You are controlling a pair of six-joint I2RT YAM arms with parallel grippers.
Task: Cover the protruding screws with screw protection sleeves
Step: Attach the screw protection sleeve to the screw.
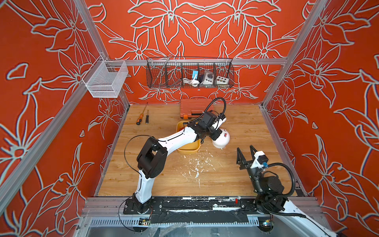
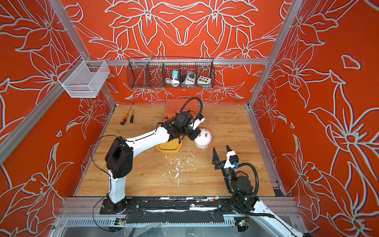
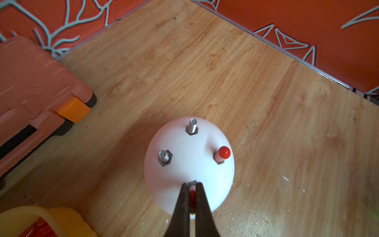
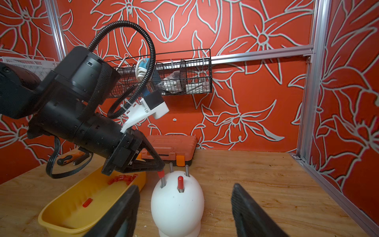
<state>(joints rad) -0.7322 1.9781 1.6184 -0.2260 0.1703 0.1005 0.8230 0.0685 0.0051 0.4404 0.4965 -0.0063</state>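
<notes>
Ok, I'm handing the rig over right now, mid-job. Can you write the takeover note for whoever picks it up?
Left gripper: shut on a red sleeve, held at the tip of a stud on the white dome. I cannot tell whether the sleeve is on the stud yet.
Right gripper: open and empty, over the table in front of the dome.
Done: one fitted sleeve already covers its stud.
Left to do: seat the held sleeve, then cover the two bare studs with spare sleeves from the yellow tray beside the dome.
</notes>
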